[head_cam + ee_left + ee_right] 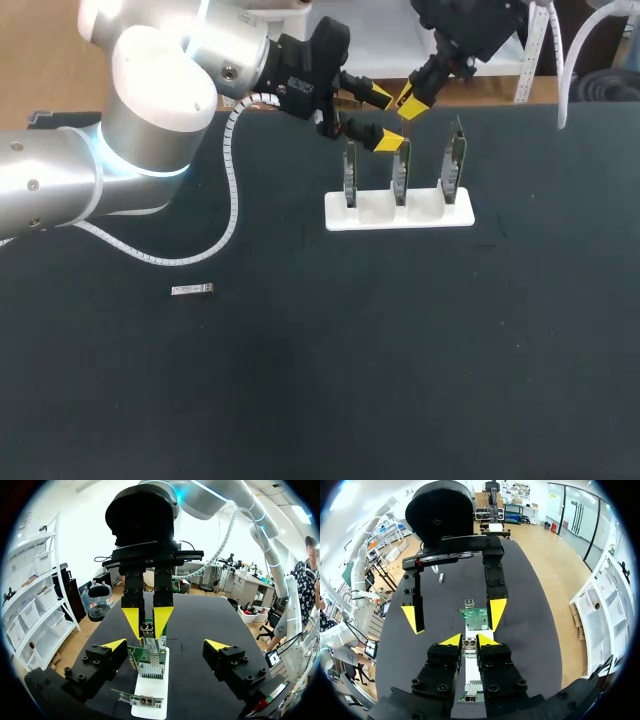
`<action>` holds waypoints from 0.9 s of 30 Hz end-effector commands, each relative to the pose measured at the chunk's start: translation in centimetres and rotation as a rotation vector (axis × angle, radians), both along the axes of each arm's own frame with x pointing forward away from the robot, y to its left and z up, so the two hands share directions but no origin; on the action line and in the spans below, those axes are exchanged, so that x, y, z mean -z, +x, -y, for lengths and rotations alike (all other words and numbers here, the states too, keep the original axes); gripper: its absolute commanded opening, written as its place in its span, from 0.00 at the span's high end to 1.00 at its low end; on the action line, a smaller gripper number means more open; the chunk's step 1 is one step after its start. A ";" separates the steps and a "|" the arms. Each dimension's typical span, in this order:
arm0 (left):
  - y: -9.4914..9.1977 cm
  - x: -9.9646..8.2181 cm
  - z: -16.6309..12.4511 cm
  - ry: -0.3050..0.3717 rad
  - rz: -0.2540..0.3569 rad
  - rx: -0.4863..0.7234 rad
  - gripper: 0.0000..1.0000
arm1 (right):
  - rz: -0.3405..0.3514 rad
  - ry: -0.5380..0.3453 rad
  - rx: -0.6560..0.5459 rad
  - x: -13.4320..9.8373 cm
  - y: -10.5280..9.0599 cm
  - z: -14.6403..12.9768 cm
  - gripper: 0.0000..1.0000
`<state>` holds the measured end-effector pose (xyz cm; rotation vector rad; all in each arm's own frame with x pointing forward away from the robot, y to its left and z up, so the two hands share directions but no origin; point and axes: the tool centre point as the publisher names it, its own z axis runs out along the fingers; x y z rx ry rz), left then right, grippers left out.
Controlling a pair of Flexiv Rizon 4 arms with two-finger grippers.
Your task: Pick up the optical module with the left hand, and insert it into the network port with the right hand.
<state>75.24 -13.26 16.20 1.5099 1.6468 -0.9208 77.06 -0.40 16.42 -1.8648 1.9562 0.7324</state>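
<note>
My right gripper [412,106] hangs just above the middle of three upright green boards [400,170] in a white holder [400,215]. It is shut on a small metallic optical module [468,645], which also shows between its yellow tips in the left wrist view [147,629]. My left gripper [383,118] is wide open right beside it, with one finger on each side of the right gripper's tips and touching nothing. A second module [192,290] lies flat on the black table at the left, far from both grippers.
The holder's other two boards [350,175] [453,160] stand close on either side of the middle one. My left arm's white cable [233,190] loops over the table's left part.
</note>
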 end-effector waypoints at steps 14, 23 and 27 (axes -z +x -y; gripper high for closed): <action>0.1 0.0 0.0 0.003 -0.002 0.002 0.00 | 0.001 0.007 0.015 0.6 -0.2 0.3 0.00; 0.1 0.0 0.0 0.003 -0.002 0.002 0.00 | 0.006 0.026 0.032 0.3 -0.2 0.5 0.00; 0.1 0.0 0.0 0.003 -0.002 0.002 0.00 | 0.011 0.038 0.043 0.0 -0.2 0.7 0.00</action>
